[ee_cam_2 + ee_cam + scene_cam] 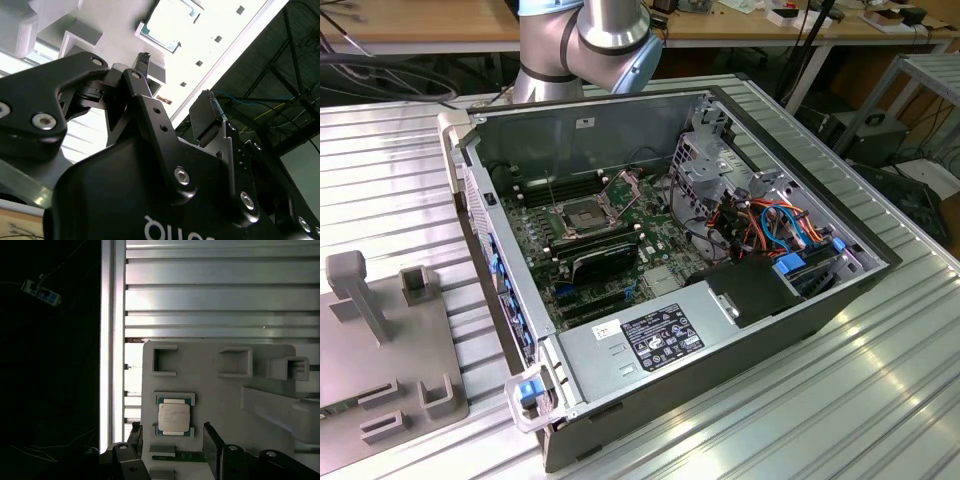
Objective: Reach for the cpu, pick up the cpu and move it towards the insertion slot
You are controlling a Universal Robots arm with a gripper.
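Cpu [173, 417]: lies flat in a small cradle on the grey fixture plate [225, 390], nothing touching it.
Gripper [171, 428]: fingers apart, empty, one on each side of the cpu.
Insertion slot [582, 215]: inside the open computer case [570, 125].
Fixture plate: on the ribbed table [380, 180], at the exterior view's left of the case.

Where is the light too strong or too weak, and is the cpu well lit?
First wrist view: the cpu is evenly lit, the table slats glare, and the area beside the table is nearly black. Second wrist view: the plate behind the open gripper is washed out. Exterior view: even light, with the insertion slot in mild shade inside the case.
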